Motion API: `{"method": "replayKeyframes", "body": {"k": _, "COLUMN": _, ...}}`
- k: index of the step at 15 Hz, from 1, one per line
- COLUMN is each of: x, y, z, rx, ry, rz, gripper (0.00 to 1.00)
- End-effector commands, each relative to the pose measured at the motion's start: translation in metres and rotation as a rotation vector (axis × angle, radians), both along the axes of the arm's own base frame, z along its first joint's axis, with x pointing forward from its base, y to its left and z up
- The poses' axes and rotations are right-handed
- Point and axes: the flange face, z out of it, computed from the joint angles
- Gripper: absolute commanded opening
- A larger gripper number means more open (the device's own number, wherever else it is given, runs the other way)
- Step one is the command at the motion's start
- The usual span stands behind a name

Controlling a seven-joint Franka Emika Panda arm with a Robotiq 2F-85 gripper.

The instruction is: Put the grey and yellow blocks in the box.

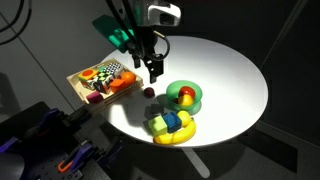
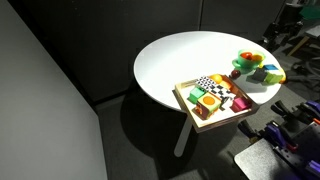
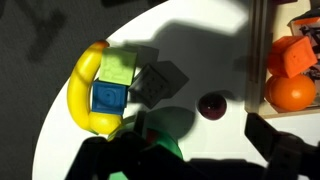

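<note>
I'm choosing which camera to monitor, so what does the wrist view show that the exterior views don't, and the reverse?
Only the wrist view: a close top-down look at the green block and blue block lying against the yellow banana. Only the exterior views: the whole round table, the arm reaching over it, and the full box with its checkered piece. Both: the small dark ball and the orange toys in the box.

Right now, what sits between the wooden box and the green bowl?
Only a small dark red ball lies between the wooden box and the green bowl, seen in an exterior view.
</note>
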Motion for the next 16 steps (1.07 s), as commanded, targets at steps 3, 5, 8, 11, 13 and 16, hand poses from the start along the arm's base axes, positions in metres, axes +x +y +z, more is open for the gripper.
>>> {"method": "replayKeyframes", "body": {"k": 3, "x": 0.013, "y": -0.014, "z": -0.020, "rx": 0.045, "ry": 0.070, "rz": -0.036, "gripper": 1.00}}
{"method": "replayKeyframes", "body": {"k": 5, "x": 0.012, "y": -0.015, "z": -0.028, "rx": 0.043, "ry": 0.086, "rz": -0.054, "gripper": 1.00}}
{"method": "replayKeyframes", "body": {"k": 8, "x": 0.009, "y": -0.017, "z": -0.037, "rx": 0.037, "ry": 0.101, "rz": -0.090, "gripper": 1.00}}
{"method": "replayKeyframes", "body": {"k": 11, "x": 0.006, "y": -0.017, "z": -0.044, "rx": 0.030, "ry": 0.112, "rz": -0.132, "gripper": 1.00}}
{"method": "replayKeyframes", "body": {"k": 13, "x": 0.005, "y": -0.016, "z": -0.048, "rx": 0.025, "ry": 0.112, "rz": -0.170, "gripper": 1.00}}
{"method": "replayKeyframes", "body": {"k": 16, "x": 0.006, "y": -0.015, "z": -0.054, "rx": 0.014, "ry": 0.100, "rz": -0.236, "gripper": 1.00}}
